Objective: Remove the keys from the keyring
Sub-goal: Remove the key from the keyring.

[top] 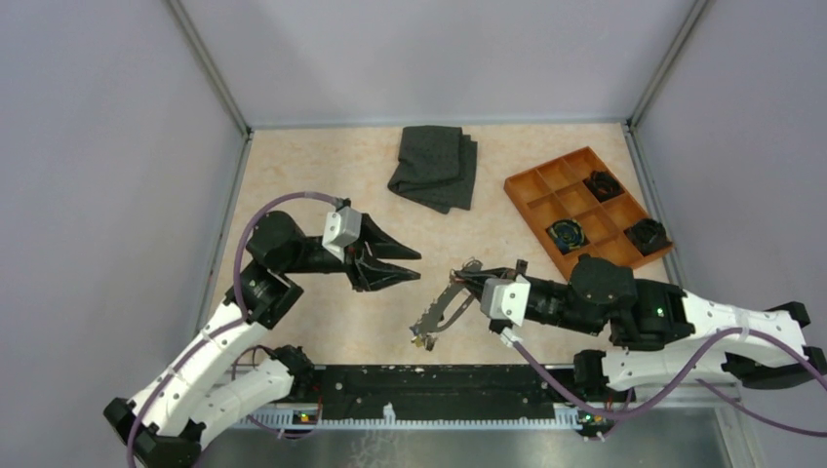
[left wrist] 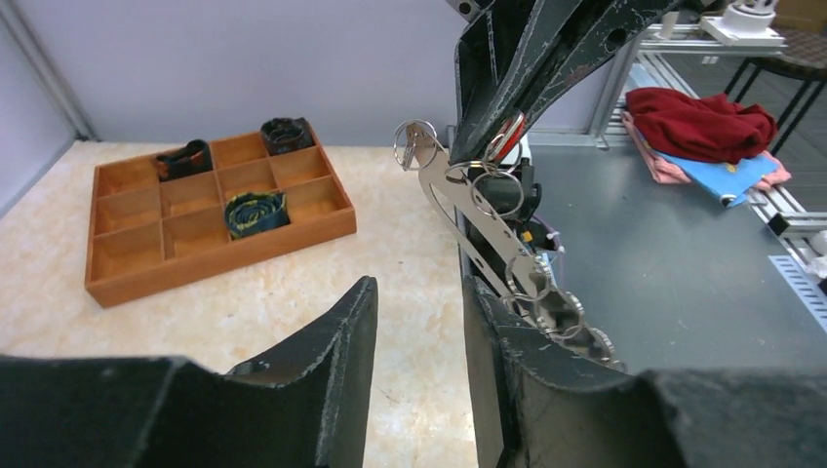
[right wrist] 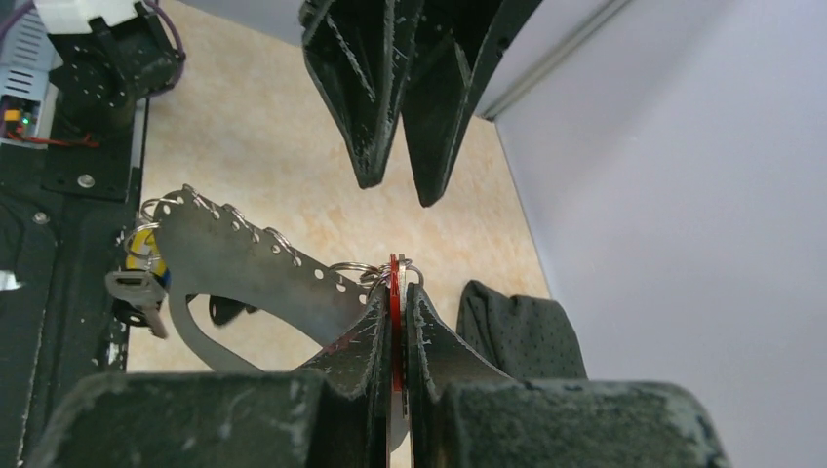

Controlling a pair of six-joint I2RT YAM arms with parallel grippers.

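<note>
**Desk inspection: keyring held by right hand, left hand empty**

Top external view. The right hand (top: 470, 283) is gripping the far end of the keyring (top: 444, 310), a flat grey metal band carrying small rings. The band is slanting down towards the near left over the desk (top: 322, 175). The keys (top: 422, 339) are hanging in a cluster at its near end, close to the black rail. The left hand (top: 417, 265) is standing part open and empty, its tips pointing right, a short gap away from the keyring. A folded dark cloth (top: 434, 166) is lying at the far middle. An orange compartment tray (top: 533, 224) is sitting at the far right with black clumps in three cells.

Left wrist view. The left hand (left wrist: 419, 288) is showing both fingers apart with only the desk between them. The right hand (left wrist: 488, 146) is reaching in from above, clamped on the top of the keyring (left wrist: 478, 229). A sliver of red is showing at the grip. The band is running down behind the left hand's right finger; whether it is touching cannot be told.

Right wrist view. The right hand (right wrist: 395, 292) is pressed shut, with a thin red piece edge-on between the pads, where the keyring (right wrist: 254, 268) ends. A silver key and a yellow piece among the keys (right wrist: 137, 288) are dangling at the band's other end. The left hand (right wrist: 398, 190) is hanging opposite, fingers apart, holding nothing.
</note>
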